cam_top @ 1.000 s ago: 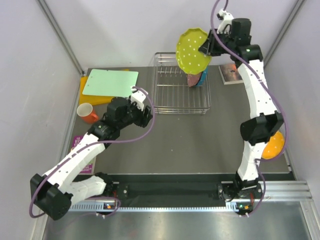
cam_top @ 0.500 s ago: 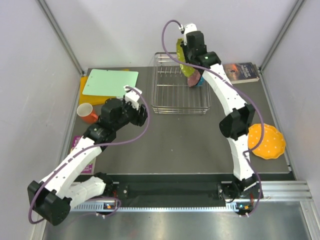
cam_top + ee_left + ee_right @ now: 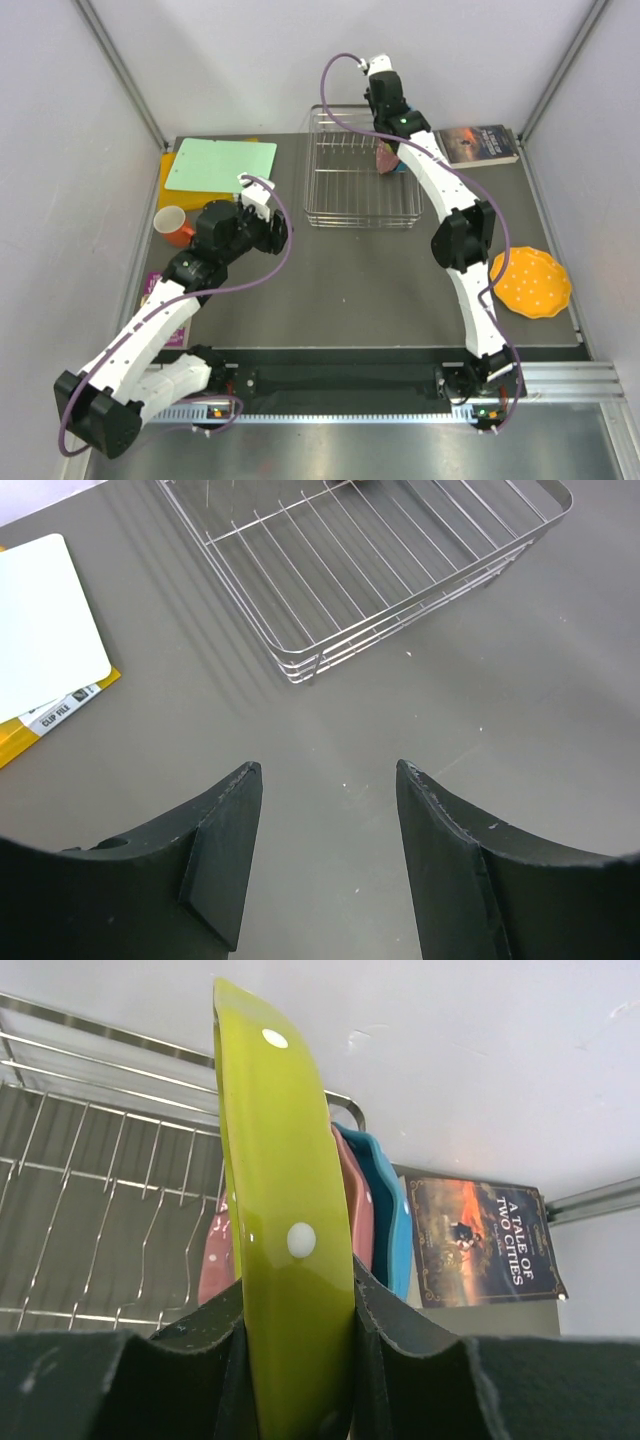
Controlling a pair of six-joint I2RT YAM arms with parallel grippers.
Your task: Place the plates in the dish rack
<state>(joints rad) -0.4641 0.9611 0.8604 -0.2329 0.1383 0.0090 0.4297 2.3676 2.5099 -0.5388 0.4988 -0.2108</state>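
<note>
We see the right fingers [image 3: 395, 1325] clamped on the yellow-green plate [image 3: 285, 1210], one finger on each face, gripping it at the rim. The plate is on edge, roughly upright, at the back-right part of the dish rack [image 3: 110, 1150]. Just beside it, on the side twd the book [image 3: 485, 1240], the pink plate [image 3: 360, 1210] stands on edge in the rack, w/ the blue plate [image 3: 387, 1200] right behind that. We can't tell whether the held plate touches the pink one or the rack wires. In the top view the right arm reaches across the rack's right end & covers most of the held plate.

The left fingers [image 3: 225, 840] stand wide apart w/ nothing btwn them. They hover over bare desk [image 3: 330, 740] near the rack's front-left corner, not touching it. The orange plate [image 3: 530, 283] lies flat on the desk at the right, well apart from the rack. Left of the rack we see a green cutting board [image 3: 220, 165] & an orange mug [image 3: 175, 225] by the desk's left edge.
</note>
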